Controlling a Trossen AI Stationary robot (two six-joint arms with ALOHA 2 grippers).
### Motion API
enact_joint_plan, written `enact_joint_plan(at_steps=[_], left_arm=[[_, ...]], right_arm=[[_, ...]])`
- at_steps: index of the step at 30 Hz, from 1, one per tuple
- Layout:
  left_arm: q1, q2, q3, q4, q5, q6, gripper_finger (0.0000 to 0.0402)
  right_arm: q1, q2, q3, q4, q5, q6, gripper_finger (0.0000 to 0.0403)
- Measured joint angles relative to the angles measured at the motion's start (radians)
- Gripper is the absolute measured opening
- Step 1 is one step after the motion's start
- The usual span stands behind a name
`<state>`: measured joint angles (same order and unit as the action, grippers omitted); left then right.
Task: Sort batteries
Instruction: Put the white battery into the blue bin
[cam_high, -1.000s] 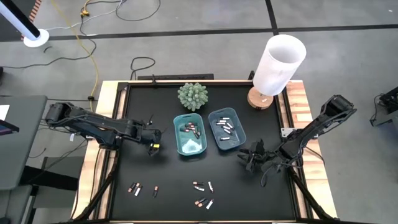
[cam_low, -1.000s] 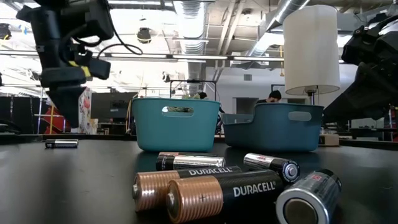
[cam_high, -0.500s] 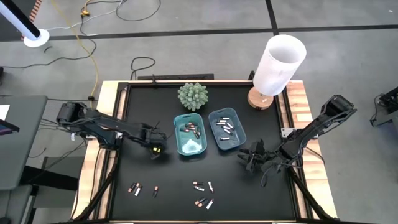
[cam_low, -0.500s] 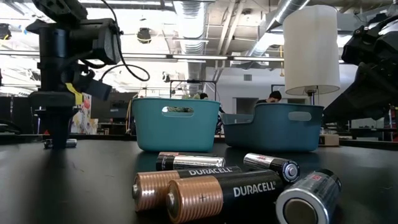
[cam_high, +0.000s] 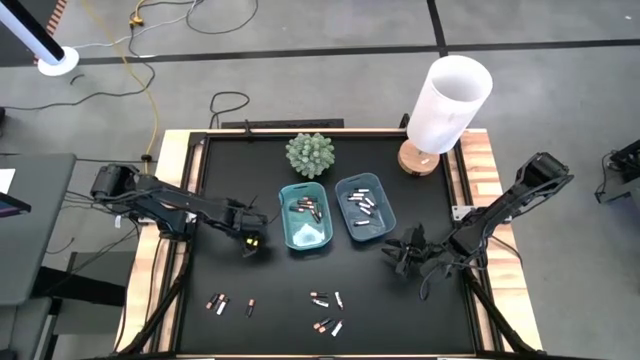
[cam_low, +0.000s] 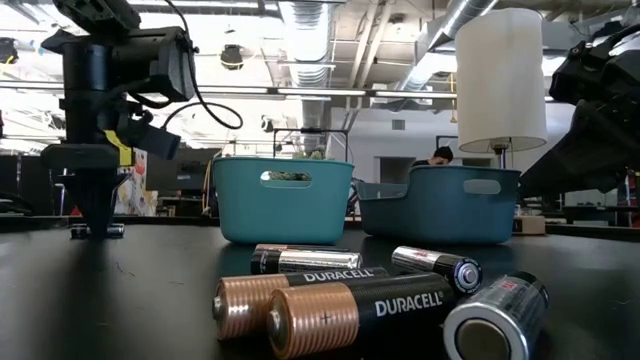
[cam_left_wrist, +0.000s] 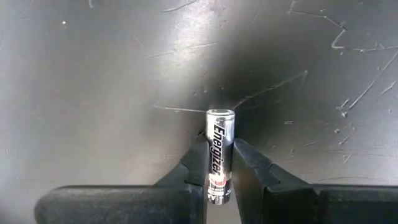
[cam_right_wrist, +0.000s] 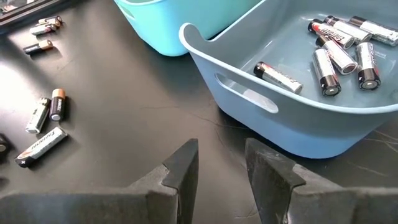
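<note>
The left gripper (cam_left_wrist: 219, 171) stands low over the black table (cam_high: 270, 280), its two dark fingers (cam_left_wrist: 194, 163) pressed against the sides of a silver Energizer battery (cam_left_wrist: 219, 152) that lies flat on the scratched surface; the jaws are closed on it, one finger on each flank, and the battery's far end pokes out beyond the fingertips; in the low view the same gripper (cam_low: 93, 215) points straight down with the battery (cam_low: 97, 231) lying level at its tip.

Just beside this gripper, toward the table's middle, sits the left teal tray (cam_high: 305, 215) with a few batteries inside, and touching or nearly touching it the right teal tray (cam_high: 364, 208) with several more; behind the trays stand a green spiky plant (cam_high: 309, 154) and a white lamp (cam_high: 447, 103) (on a round wooden base).

Nearer the table's front edge lie loose batteries (cam_high: 326, 311) in small clusters, another few (cam_high: 229, 304) off to the left gripper's side.

The right gripper (cam_right_wrist: 221, 163) waits beyond the right tray, well apart from the left one; its fingers stand parted with nothing between them, the tray's rim near ahead.
</note>
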<state>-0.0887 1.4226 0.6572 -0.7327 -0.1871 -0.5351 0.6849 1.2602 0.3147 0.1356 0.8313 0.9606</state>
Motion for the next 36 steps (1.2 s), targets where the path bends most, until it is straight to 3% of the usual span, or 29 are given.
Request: enact_joint_plan(at_steps=[11,16,22,27,32,36], left_arm=[[-0.001,-0.179,0.137,-0.069,-0.102,0.049,0.0036],[-0.001,-0.153,0.265,-0.065,-0.135,0.134,0.0036],[0.022,0.019,0.490,-0.009,-0.195,0.331,0.0036],[0.066,0.229,0.721,0.068,-0.095,0.562,0.0036],[0.122,0.462,0.968,0.082,-0.062,0.702,0.0036],[0.170,0.644,1.155,0.100,0.072,0.757,0.0036]], right_arm=[[0.000,0.000,0.000,0.000,0.000,0.000,0.0150],[0.000,0.000,0.000,0.000,0.000,0.000,0.0150],[0.000,0.000,0.000,0.000,0.000,0.000,0.0150],[0.000,0.000,0.000,0.000,0.000,0.000,0.0150],[0.000,0.000,0.000,0.000,0.000,0.000,0.0150],[0.000,0.000,0.000,0.000,0.000,0.000,0.0150]])
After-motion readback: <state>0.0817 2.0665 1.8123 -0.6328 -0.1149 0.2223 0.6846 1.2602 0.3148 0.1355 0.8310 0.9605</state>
